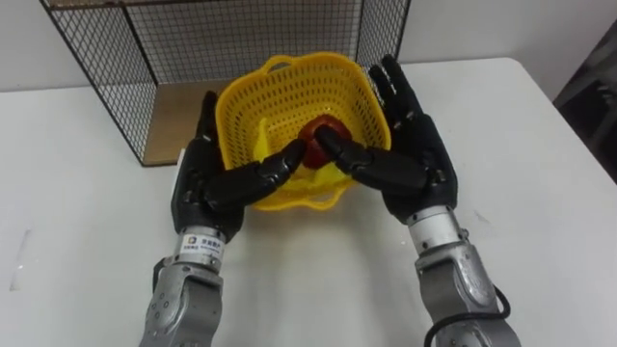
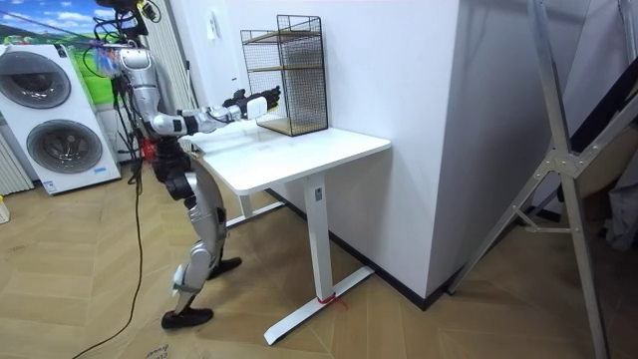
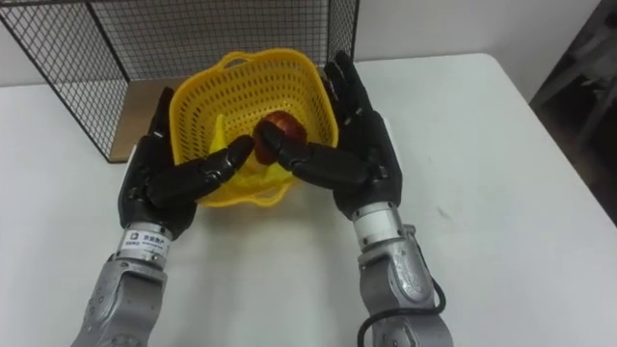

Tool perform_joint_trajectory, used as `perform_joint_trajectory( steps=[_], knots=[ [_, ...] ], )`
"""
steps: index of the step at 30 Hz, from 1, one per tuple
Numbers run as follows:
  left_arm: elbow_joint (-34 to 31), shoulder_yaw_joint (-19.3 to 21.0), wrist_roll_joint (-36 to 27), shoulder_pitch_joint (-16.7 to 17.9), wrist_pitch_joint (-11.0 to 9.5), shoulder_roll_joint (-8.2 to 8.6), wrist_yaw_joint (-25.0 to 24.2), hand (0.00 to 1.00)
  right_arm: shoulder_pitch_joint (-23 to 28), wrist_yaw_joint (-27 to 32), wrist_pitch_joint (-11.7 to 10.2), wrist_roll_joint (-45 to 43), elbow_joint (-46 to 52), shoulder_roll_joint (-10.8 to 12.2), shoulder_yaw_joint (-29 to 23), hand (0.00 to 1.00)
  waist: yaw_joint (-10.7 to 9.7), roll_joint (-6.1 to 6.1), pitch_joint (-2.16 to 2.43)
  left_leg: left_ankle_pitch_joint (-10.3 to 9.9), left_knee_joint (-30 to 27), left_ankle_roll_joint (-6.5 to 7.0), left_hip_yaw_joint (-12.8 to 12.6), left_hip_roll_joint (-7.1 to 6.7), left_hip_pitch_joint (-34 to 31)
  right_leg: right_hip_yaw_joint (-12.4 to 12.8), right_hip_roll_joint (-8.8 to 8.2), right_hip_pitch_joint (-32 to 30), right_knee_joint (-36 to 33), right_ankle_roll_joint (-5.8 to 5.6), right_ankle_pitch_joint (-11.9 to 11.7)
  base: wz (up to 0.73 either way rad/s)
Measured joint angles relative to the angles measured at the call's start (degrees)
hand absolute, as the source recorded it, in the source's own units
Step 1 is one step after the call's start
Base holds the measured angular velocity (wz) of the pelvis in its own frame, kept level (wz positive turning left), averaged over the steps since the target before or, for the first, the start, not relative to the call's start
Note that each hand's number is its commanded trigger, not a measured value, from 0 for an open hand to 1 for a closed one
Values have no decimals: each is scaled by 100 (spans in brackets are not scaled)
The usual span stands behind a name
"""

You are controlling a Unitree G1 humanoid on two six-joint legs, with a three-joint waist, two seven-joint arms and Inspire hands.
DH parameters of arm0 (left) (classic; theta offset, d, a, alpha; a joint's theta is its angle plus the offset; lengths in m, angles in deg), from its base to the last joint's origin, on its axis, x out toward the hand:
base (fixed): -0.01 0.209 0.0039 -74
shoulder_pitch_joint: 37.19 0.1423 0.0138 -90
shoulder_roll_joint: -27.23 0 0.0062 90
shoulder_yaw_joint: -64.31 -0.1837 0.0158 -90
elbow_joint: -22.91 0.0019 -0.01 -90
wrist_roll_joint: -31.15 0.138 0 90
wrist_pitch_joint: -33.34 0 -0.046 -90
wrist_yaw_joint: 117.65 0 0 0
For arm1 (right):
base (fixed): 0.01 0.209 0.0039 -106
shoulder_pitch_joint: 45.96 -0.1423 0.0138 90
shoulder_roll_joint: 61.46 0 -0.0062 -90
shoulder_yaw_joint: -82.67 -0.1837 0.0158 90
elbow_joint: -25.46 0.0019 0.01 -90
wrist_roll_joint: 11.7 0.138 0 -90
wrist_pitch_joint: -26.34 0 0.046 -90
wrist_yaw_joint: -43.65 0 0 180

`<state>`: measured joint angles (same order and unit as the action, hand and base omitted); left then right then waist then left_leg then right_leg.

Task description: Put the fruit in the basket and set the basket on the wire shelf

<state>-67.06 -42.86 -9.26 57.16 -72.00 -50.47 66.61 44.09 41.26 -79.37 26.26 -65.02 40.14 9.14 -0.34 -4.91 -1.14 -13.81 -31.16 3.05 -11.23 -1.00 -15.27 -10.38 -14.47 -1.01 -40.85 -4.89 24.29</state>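
1. Left eye view: a yellow basket (image 1: 280,87) is held up above the white worktop (image 1: 77,193), and the wire shelf (image 1: 145,58) stands just behind the basket. The left hand (image 1: 207,183) and right hand (image 1: 419,154) press flat against opposite sides of the basket, fingers straight and thumbs reaching over its near rim. A red fruit (image 1: 323,135) lies inside the basket.
2. Room view: the robot stands at the worktop's end, both arms stretched forward.
3. Right eye view: the thumb tips come close together above the basket's near side, just before the red fruit.

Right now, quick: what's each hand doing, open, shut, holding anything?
Left hand: open, straight fingers flat against the yellow basket's side, thumb over its rim.
Right hand: open, flat against the opposite side, thumb over the rim.
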Motion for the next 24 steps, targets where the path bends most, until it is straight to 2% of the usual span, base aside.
perform_joint_trajectory(
  steps=[2, 3, 4, 6, 7, 8, 9, 10, 11, 12, 13, 14, 15, 18, 20, 21, 22, 24],
  knots=[
    [-1, -1, 0, -2, 12, 7, 8, 0, -3, 6, -6, 4, 0, -4, 0, 0, -6, 10, 6, -148, -166, 112, -44, -86, 9, 150, -148, -265, -669, -41, -186, 5],
    [0, -1, 1, -2, 15, 17, 19, 0, -3, 6, -6, -16, -3, -1, 0, 0, -23, 47, 0, -245, -251, 180, -60, -125, 35, 261, -183, -411, -1009, 17, -362, 0],
    [0, 0, 1, -2, 24, 18, 32, 0, -1, 7, -6, -39, -13, -3, 3, 0, -11, 58, -8, -264, -247, 212, -61, -157, 79, 266, -230, -453, -1137, 26, -485, 0],
    [-1, 2, 4, -3, 34, 28, 67, 0, 31, 4, -7, -51, -57, -6, 16, 0, 31, 163, -41, -328, -140, 309, -71, -156, 270, 319, -242, -608, -1412, 73, -1018, -13],
    [-1, 2, 2, -4, 30, 28, 70, 0, 32, 3, -7, -51, -78, -10, 27, 0, 54, 193, -50, -344, -92, 326, -60, -147, 310, 328, -221, -627, -1412, 95, -1034, -27],
    [-7, 16, 4, -15, 16, 26, 87, 0, 2, -4, 9, -45, -103, -16, 22, 0, 71, 241, -44, -360, -3, 346, -70, -100, 324, 319, -115, -773, -1328, 68, -811, -16],
    [-7, 15, 3, -25, 14, 26, 93, 0, 0, -7, 10, -45, -110, -17, 19, 0, 71, 281, -60, -313, 87, 371, -74, -53, 357, 292, 36, -918, -1070, 79, -530, -10],
    [-7, 14, 3, -25, 15, 26, 93, 0, 9, -9, 18, -50, -116, -16, 22, 0, 66, 276, -57, -287, 164, 384, -90, -51, 398, 265, 111, -961, -862, 78, -440, 6],
    [-7, 12, 3, -41, 15, 27, 92, 0, 13, -11, 23, -62, -126, -31, 23, 0, 56, 268, -53, -277, 221, 396, -98, -50, 458, 221, 258, -1012, -309, 81, -361, 6],
    [-8, 13, 3, -48, 14, 27, 92, 0, 9, -11, 30, -81, -133, -48, 31, 0, 59, 259, -49, -280, 247, 394, -107, -57, 509, 186, 389, -1005, 350, 103, -393, 8],
    [-7, 13, 3, -84, 14, 25, 92, 0, -10, -11, 29, -82, -133, -43, 27, 0, 58, 252, -51, -281, 263, 392, -104, -68, 501, 168, 453, -1014, 673, 144, -515, 20],
    [-1, 3, 4, -147, 22, 52, 100, 0, -28, -2, 28, -83, -147, -67, 8, 0, 23, 280, -65, -266, 305, 374, -9, -68, 498, 160, 558, -999, 896, 155, -767, 11],
    [-2, 5, 4, -188, 6, 42, 103, 0, -38, 15, 31, -79, -163, -69, 1, 0, 62, 277, -61, -197, 422, 335, -6, -39, 518, 137, 636, -943, 1085, 197, -880, 9],
    [-2, -1, 3, -194, 5, 23, 141, 0, -46, 16, 52, 11, -186, -69, 13, 0, 58, 260, -51, -100, 639, 283, 16, 42, 703, 71, 767, -672, 1454, 249, -1071, -7],
    [-7, -6, 3, -194, 5, 26, 175, 0, -50, 16, 52, 10, -185, -69, 12, 0, 52, 257, -25, -96, 687, 271, 36, 59, 785, 46, 798, -584, 1589, 264, -1105, 0],
    [-7, -14, 3, -194, 5, 28, 194, 0, -51, 16, 57, 5, -185, -67, 13, 0, 53, 272, 26, -99, 698, 260, 36, 83, 795, 45, 833, -559, 1666, 278, -1145, 0],
    [-7, -14, 4, -193, 5, 28, 200, 0, -51, 16, 57, 5, -185, -66, 13, 0, 53, 284, 47, -98, 700, 255, 35, 101, 800, 39, 856, -528, 1724, 281, -1171, -6],
    [-9, -15, 12, -193, 7, 23, 231, 0, -51, 15, 70, -13, -185, -64, 6, 0, 48, 296, 61, -57, 798, 223, 49, 123, 911, 2, 901, -364, 1924, 292, -1252, 0]
  ],
)
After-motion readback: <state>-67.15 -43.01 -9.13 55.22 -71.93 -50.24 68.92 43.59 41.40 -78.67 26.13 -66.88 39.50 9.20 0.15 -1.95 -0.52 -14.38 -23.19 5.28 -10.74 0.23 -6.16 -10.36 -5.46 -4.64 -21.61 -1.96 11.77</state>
